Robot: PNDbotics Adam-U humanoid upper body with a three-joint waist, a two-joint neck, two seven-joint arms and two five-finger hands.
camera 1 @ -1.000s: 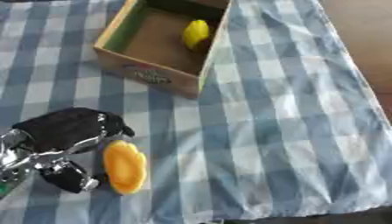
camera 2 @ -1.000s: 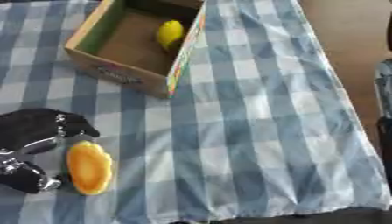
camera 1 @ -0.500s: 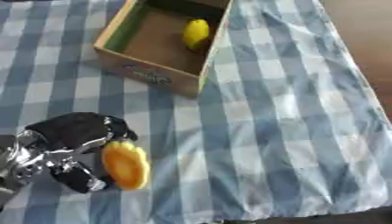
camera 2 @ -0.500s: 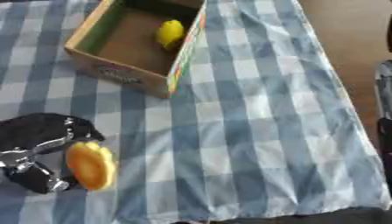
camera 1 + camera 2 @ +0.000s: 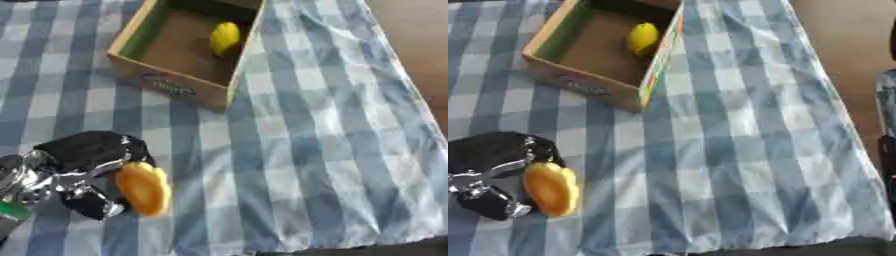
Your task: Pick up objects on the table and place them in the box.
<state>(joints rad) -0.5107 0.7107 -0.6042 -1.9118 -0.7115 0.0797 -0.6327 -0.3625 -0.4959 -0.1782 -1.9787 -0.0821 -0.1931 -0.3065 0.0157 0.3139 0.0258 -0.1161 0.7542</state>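
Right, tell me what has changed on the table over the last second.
The robot's left hand has closed in on the orange oval object: a second ago the object lay just beside the hand on the blue checked tablecloth, now the fingers curl against its left side and it looks tilted up. The cardboard box and the yellow fruit inside it stayed put.

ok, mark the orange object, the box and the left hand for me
orange object point(image 5: 144, 189), left eye view, middle of its top face
box point(image 5: 171, 86), left eye view, near outer wall
left hand point(image 5: 83, 150), left eye view, black back of the hand
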